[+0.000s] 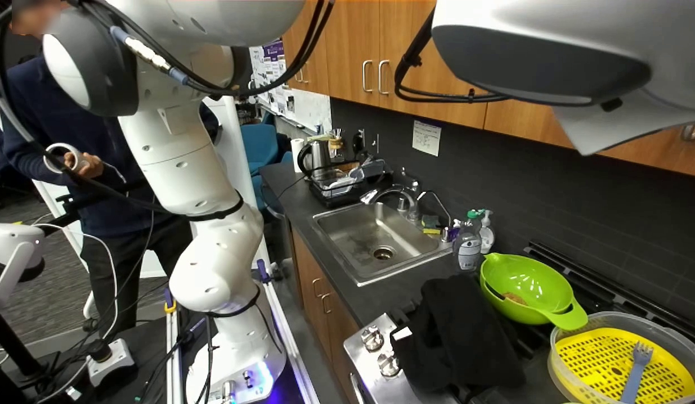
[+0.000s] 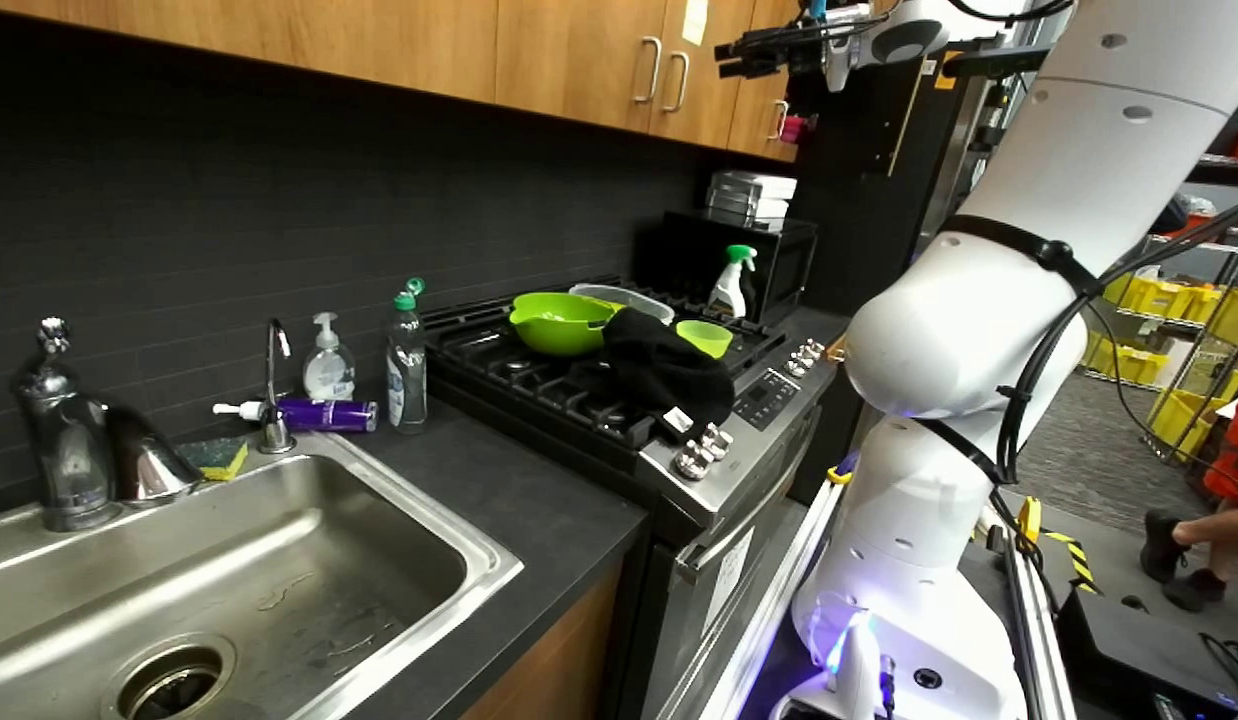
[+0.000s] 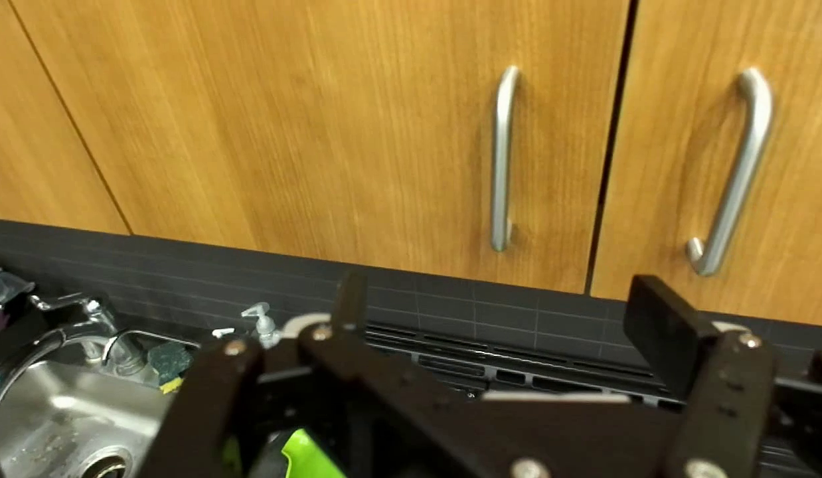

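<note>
My gripper (image 3: pixel 507 318) stands open, nothing between its black fingers (image 3: pixel 670 332). In an exterior view the gripper (image 2: pixel 724 61) is high up, by the wooden wall cabinets (image 2: pixel 569 50). Two silver bar handles show ahead of it in the wrist view: a left handle (image 3: pixel 501 159) on one cabinet door and a right handle (image 3: pixel 736 172) on the neighbouring one. The fingers appear apart from both handles. Below, on the stove, a green bowl (image 1: pixel 527 280) sits beside a black cloth (image 1: pixel 460 331); only a corner of the bowl (image 3: pixel 308 458) shows in the wrist view.
A clear tub (image 1: pixel 555 359) with a yellow strainer (image 1: pixel 583 356) and blue fork (image 1: pixel 638 370) stands on the stove. Soap bottles (image 2: pixel 407 370) stand near the sink (image 1: pixel 347 264). A spray bottle (image 2: pixel 731 283) is farther along. A person (image 1: pixel 50 140) stands behind the arm.
</note>
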You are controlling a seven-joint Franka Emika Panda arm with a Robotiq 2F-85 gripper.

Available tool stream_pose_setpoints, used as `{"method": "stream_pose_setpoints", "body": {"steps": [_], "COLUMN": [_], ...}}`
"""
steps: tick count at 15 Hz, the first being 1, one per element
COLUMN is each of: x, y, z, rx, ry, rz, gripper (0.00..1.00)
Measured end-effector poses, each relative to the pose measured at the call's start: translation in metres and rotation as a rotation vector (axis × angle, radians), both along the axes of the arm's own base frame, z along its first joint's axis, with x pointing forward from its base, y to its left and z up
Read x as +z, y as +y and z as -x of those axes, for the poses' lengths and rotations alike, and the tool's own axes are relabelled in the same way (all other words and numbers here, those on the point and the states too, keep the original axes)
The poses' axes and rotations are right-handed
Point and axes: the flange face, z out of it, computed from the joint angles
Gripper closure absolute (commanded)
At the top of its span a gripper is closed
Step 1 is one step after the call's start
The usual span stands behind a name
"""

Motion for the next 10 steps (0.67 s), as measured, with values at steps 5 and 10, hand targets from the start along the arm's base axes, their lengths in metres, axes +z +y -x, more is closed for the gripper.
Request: {"method": "stream_pose_setpoints", "body": {"steps": [5,10], "x": [-0.0011,-0.0074], "y": [-0.0056,-0.0077], "z": [0.0045,0.0063], "rx": [-0.017,-0.024], "ry": [-0.005,0.002], "rz": [-0.013,-0.022], "gripper": [0.0,0.0]}}
